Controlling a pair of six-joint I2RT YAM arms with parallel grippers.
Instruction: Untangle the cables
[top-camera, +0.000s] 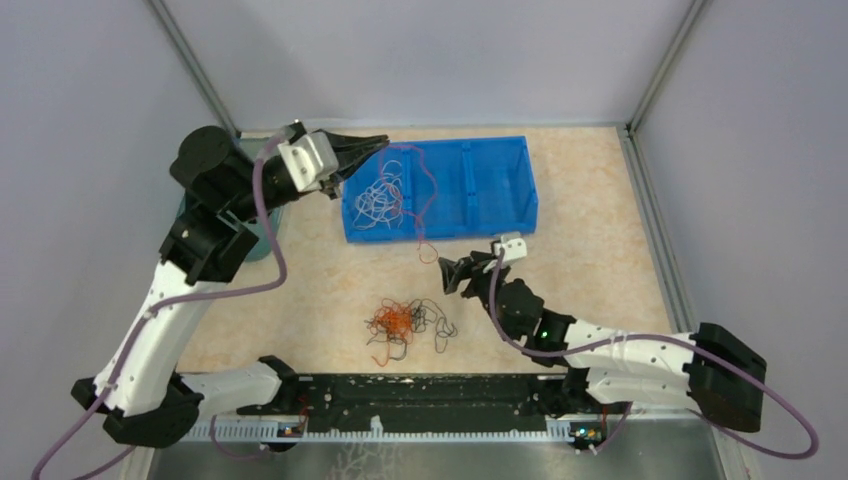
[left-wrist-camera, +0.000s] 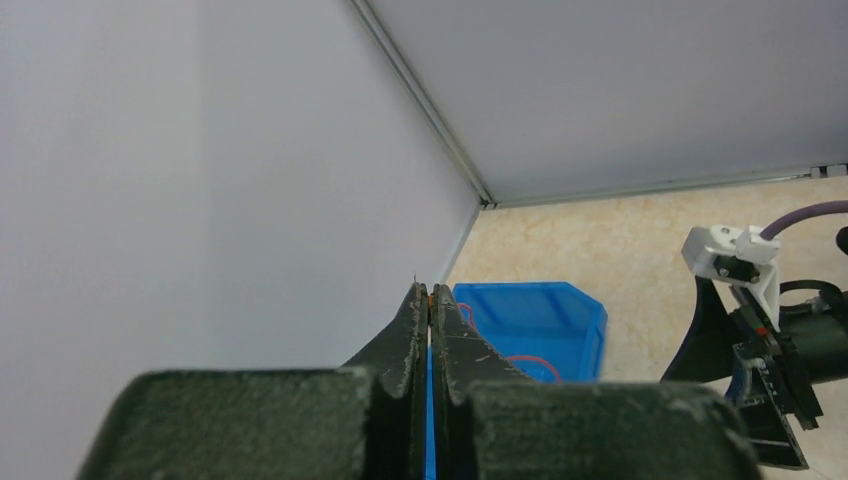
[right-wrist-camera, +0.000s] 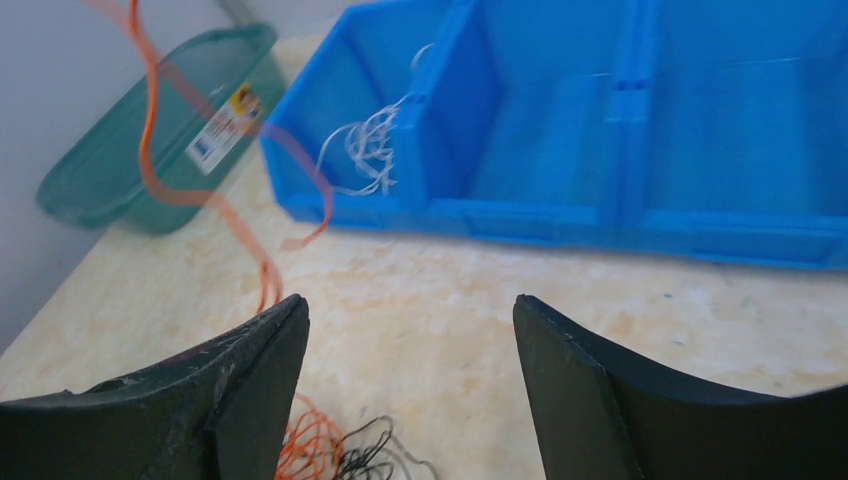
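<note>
My left gripper (top-camera: 378, 144) is raised over the left end of the blue bin (top-camera: 500, 190), shut on one orange-red cable (top-camera: 428, 254). A speck of orange shows between its pressed tips (left-wrist-camera: 430, 296). That cable hangs down across the bin, and its lower end curls just past the bin's front wall. White cables (top-camera: 378, 200) lie in the bin's left compartment. A clump of orange and black cables (top-camera: 405, 322) rests on the table. My right gripper (top-camera: 447, 277) hovers low between bin and clump, open, nothing between its fingers (right-wrist-camera: 290, 320). The orange-red cable (right-wrist-camera: 150, 160) dangles to its left.
A green plastic container (right-wrist-camera: 100, 170) stands left of the blue bin (right-wrist-camera: 600, 220), partly behind my left arm (top-camera: 215, 240). Grey walls enclose the table on three sides. A black rail (top-camera: 420, 395) with the arm bases runs along the near edge.
</note>
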